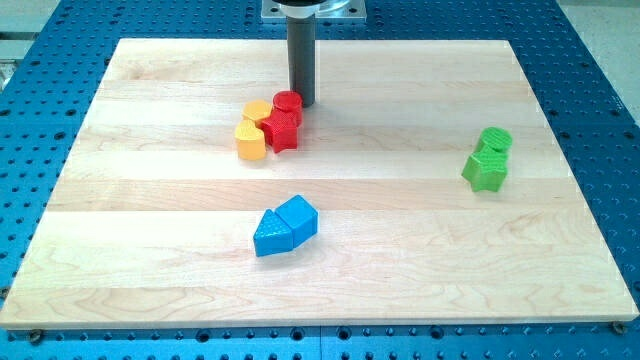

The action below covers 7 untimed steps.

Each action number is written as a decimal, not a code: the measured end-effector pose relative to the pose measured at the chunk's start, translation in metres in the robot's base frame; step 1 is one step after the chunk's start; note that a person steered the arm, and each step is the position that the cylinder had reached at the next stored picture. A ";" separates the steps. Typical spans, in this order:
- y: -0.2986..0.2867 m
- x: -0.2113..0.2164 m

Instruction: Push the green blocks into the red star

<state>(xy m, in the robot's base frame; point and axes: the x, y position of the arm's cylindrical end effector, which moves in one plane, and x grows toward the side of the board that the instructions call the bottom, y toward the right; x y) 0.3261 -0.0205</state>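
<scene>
Two green blocks sit together at the view's right: a green round block (494,140) above a green star-like block (485,171). The red star (279,130) lies left of centre in the upper half, with a red round block (288,104) touching its upper right. My tip (303,102) stands just right of the red round block, far to the left of the green blocks.
Two yellow blocks (251,135) touch the red star's left side. Two blue blocks (285,227), a triangular one and a cube, lie together below centre. The wooden board (150,260) is ringed by a blue perforated table.
</scene>
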 end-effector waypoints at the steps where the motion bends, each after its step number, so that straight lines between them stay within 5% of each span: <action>1: 0.001 0.008; 4: 0.337 0.041; 5: 0.305 0.081; 7: 0.173 0.085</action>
<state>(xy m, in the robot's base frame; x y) 0.4112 0.1522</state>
